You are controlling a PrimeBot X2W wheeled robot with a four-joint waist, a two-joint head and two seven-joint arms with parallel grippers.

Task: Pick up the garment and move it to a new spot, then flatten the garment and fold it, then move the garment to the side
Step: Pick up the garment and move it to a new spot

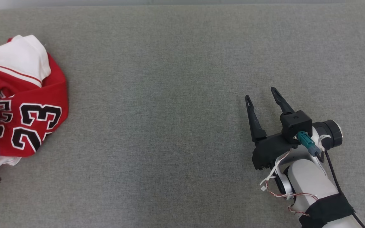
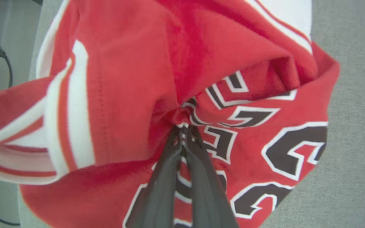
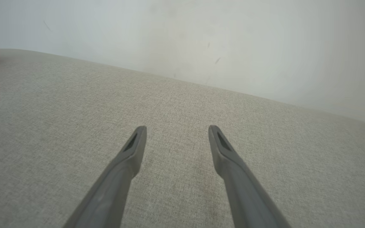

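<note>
Left wrist view: our left gripper pinches a bunched fold of the red-and-white jersey, numbered "23", heaped at the left edge of the gray cloth surface, while our right gripper stands splayed and empty, well apart.

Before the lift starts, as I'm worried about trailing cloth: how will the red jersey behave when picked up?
The red basketball jersey is probably floppy: it lies crumpled, and cloth bunches into folds where the left pincer is shut on it. Lifted from that one pinch, it will likely hang and drape rather than hold shape. It looks thin and light.
</note>
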